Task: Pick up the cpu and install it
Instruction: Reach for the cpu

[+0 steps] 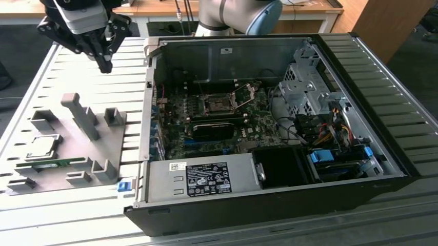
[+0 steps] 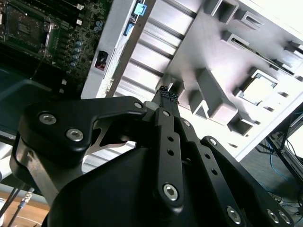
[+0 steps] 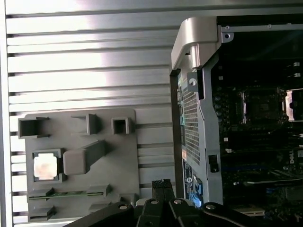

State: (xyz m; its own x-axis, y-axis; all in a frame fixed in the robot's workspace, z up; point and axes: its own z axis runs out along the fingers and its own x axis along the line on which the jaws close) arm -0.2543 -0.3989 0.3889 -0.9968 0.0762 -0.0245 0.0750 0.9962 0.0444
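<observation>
The cpu (image 1: 42, 146) sits in its fixture (image 1: 102, 148); the arm (image 1: 82, 20) hangs tip-down over the bench (image 1: 82, 77), jaws closed, empty.

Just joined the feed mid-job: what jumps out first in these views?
The open computer case takes the exterior view's right, motherboard socket exposed. On the exterior view's left the cpu sits in the grey fixture, untouched; the gripper hangs shut above the slatted table, apart from the fixture.

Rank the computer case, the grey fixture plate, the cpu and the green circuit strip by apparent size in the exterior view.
1. computer case
2. grey fixture plate
3-4. Unsure: the cpu covers more area, while the green circuit strip is longer but much narrower.
</observation>
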